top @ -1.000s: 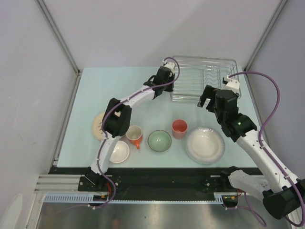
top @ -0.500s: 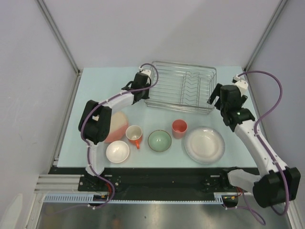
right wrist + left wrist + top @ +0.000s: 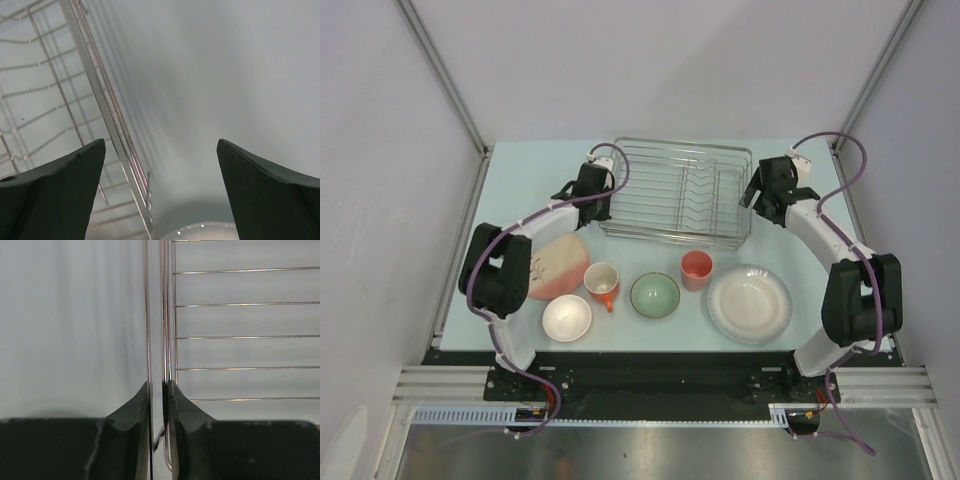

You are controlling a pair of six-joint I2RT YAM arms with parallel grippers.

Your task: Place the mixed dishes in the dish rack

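A pale green table [image 3: 520, 175] is lying under soft, even light. Plain grey walls [image 3: 660, 60] are closing it in at 9, 12 and 3 o'clock. 2 metal posts [image 3: 442, 75] are rising at 11 and 1 o'clock. A black rail [image 3: 660, 373] is running along 6 o'clock, above a steel sheet [image 3: 650, 455].

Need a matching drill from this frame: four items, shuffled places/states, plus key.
Items:
1. left gripper
2. right gripper
3. pale green bowl
4. large whitish plate

Places and states:
A. jaws wide open, beside the right end of the dish rack
B. between the orange-handled white mug and the orange cup
C. farthest right in the row of dishes
D. pinched on the dish rack's left rim wire

Pairs: 1-D, 2-A, 3-B, 4-C
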